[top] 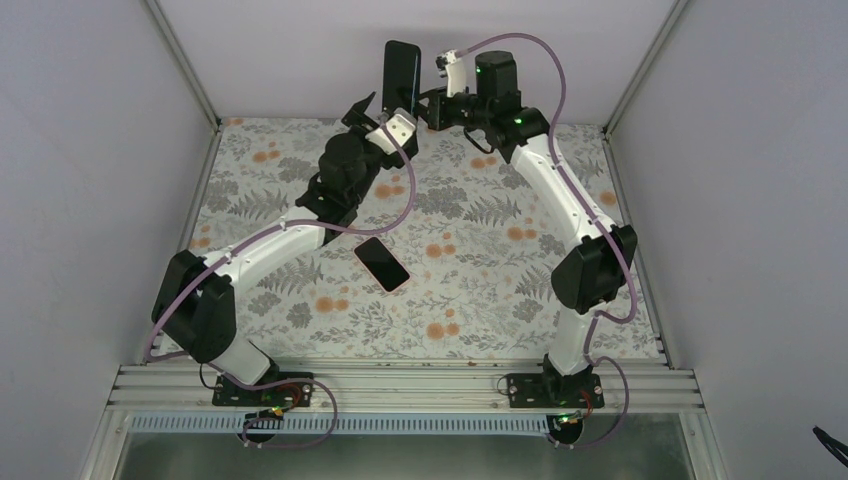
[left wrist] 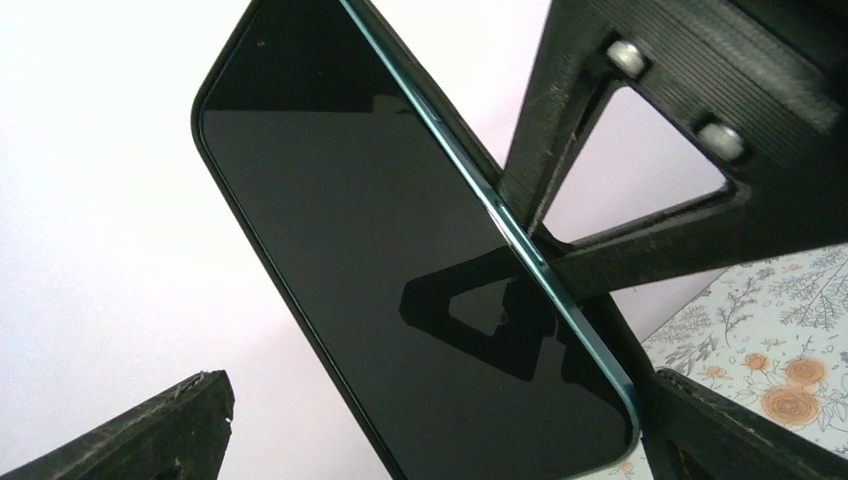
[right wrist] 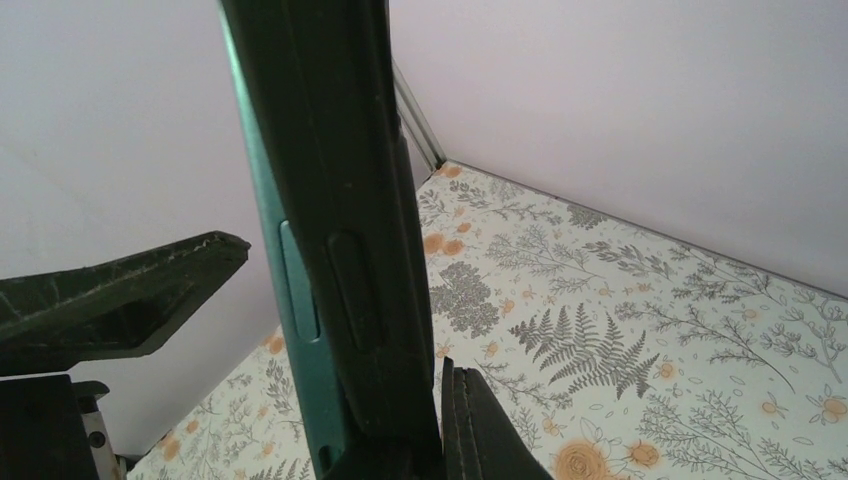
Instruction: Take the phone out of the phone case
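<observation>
**Phone** [left wrist: 400,250]: held upright in the air at the top centre of the overhead view, above the far edge of the worktop [top: 500,300]. Dark screen and teal frame.

**Phone case** [right wrist: 370,200]: black and on the phone. In the right wrist view, the teal side edge with its buttons shows just beside the case wall.

**Right claw** [top: 428,104]: closed on the phone case near its lower end. One finger [right wrist: 480,430] presses the case back.

**Left claw** [left wrist: 440,400]: spread wide with the phone between its fingers. The finger at the lower left of the left wrist view stands apart from the screen.

**Flat black slab** [top: 382,264]: lies glossy face up on the worktop at the centre of the overhead view. It looks like a second phone.
</observation>
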Motion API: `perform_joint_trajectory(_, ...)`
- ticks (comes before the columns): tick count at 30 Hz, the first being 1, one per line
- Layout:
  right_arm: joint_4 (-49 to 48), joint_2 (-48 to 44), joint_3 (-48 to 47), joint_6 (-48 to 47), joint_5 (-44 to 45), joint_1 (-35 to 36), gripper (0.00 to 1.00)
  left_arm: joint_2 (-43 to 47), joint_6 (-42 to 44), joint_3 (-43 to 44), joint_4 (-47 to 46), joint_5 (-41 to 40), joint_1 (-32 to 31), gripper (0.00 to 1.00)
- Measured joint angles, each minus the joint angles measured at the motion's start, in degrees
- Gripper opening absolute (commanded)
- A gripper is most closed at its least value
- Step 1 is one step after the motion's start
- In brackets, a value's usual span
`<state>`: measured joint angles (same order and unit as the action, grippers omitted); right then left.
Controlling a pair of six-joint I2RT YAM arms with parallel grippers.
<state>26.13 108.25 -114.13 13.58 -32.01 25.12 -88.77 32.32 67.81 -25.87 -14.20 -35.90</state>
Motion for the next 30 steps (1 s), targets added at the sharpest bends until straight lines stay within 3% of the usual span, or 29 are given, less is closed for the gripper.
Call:
perform_joint_trajectory(13,-2.1,0.0,0.5,0.2,-0.2,-0.1,0.03,-2.5,3.7,0.1,-6.4,-7.7,-1.4,0.98)
perform_joint_trajectory(15,-2.6,0.0,0.5,0.3,0.1,-0.1,0.03,-3.1,5.3,-0.1,-9.0,-9.8,-1.8,0.94)
perform_joint_trajectory(19,-3.3,-0.3,0.6,1.0,-0.3,0.0,0.03,-3.1,8.2,-2.8,-15.5,-12.2,-2.3,0.74)
perform_joint_trajectory(23,-3.9,-0.6,0.7,1.5,-1.0,0.8,0.03,-2.8,9.0,-5.7,-20.5,-13.4,-2.7,0.72)
perform_joint_trajectory(30,-7.6,-1.3,2.0,3.1,-2.9,0.7,0.03,-4.2,9.4,-3.4,-22.3,-16.2,-3.2,0.68)
